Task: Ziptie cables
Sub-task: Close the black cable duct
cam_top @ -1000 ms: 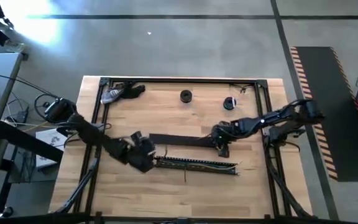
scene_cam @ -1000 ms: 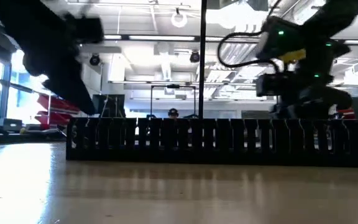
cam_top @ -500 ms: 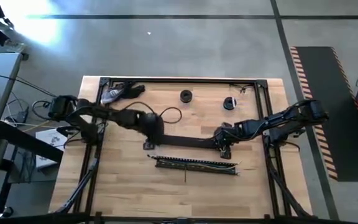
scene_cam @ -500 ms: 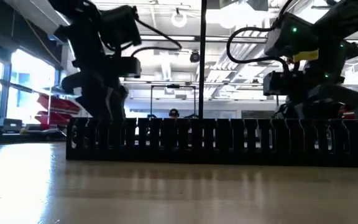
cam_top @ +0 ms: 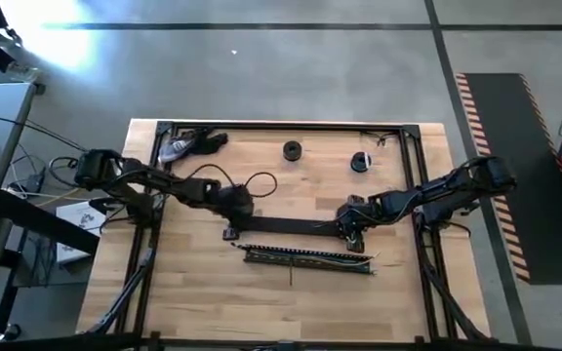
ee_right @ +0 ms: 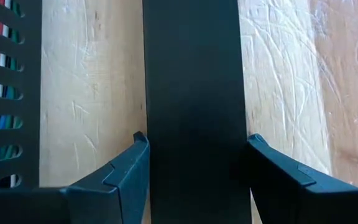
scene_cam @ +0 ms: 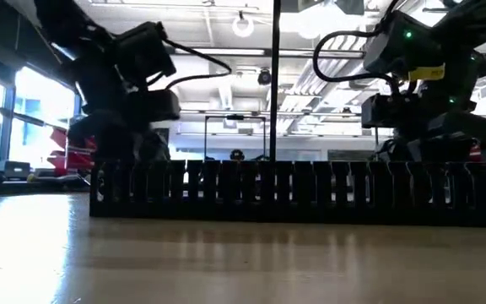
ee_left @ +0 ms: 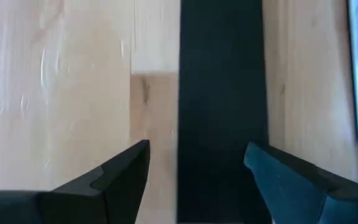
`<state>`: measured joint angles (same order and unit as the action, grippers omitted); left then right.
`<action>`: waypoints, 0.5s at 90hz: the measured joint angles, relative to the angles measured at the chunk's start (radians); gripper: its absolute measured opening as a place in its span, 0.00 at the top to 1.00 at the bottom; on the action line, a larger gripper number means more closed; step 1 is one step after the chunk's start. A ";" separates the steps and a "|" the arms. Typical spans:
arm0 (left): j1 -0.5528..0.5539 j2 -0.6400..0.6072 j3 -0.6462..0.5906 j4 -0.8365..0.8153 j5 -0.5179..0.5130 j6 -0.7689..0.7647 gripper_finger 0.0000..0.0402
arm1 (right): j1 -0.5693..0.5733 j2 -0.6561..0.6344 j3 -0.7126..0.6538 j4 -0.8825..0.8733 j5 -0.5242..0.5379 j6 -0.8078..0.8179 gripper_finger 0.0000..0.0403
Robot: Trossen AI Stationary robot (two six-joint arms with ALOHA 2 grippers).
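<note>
A long flat black bar (cam_top: 286,226) lies on the wooden table, just beyond the black slotted channel (cam_top: 305,256). The cables (ee_right: 2,118) lie inside that channel and show as coloured wires through its slots. My left gripper (ee_left: 197,165) is open over the bar's left end, one finger on each side of it; whether it touches the bar I cannot tell. My right gripper (ee_right: 194,149) is at the bar's right end, shut on it. In the low view both grippers stand low behind the channel (scene_cam: 302,190). My right gripper has the flat bar's right end (ee_right: 191,124) between its two fingers, one finger (ee_right: 135,155) against each long edge. The fingers come from above, pointing down, and lie across the bar. The bar lies flat on the table.
A black frame (cam_top: 281,126) runs round the table top. Two small round black things (cam_top: 292,150) (cam_top: 360,162) and a grey-and-black tool (cam_top: 181,146) lie near the far edge. A thin dark zip tie is round the channel, its tail sticking out on the near side.
My left gripper has left the channel's left end, swung toward the far edge and come down over the flat bar's left end. My right gripper has stayed at the bar's right end.
</note>
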<state>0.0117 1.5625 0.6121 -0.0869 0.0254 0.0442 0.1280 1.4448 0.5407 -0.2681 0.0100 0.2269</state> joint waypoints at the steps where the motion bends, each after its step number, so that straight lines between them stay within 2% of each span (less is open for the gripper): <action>1: -0.002 0.000 -0.001 0.002 -0.003 -0.001 0.35 | 0.000 0.000 0.000 0.000 0.001 0.001 0.49; 23: -0.031 -0.075 -0.010 -0.002 -0.041 -0.096 0.35 | 0.001 0.000 0.000 0.006 0.038 0.053 0.49; 35: -0.055 -0.105 -0.063 0.079 -0.078 -0.097 0.35 | -0.001 -0.002 -0.050 0.080 0.051 0.049 0.49; 45: -0.063 -0.118 -0.133 0.177 -0.086 -0.162 0.35 | 0.000 -0.006 -0.099 0.157 0.062 0.053 0.49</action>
<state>-0.0513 1.4448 0.4793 0.0904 -0.0609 -0.1181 0.1279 1.4392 0.4422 -0.1116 0.0718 0.2801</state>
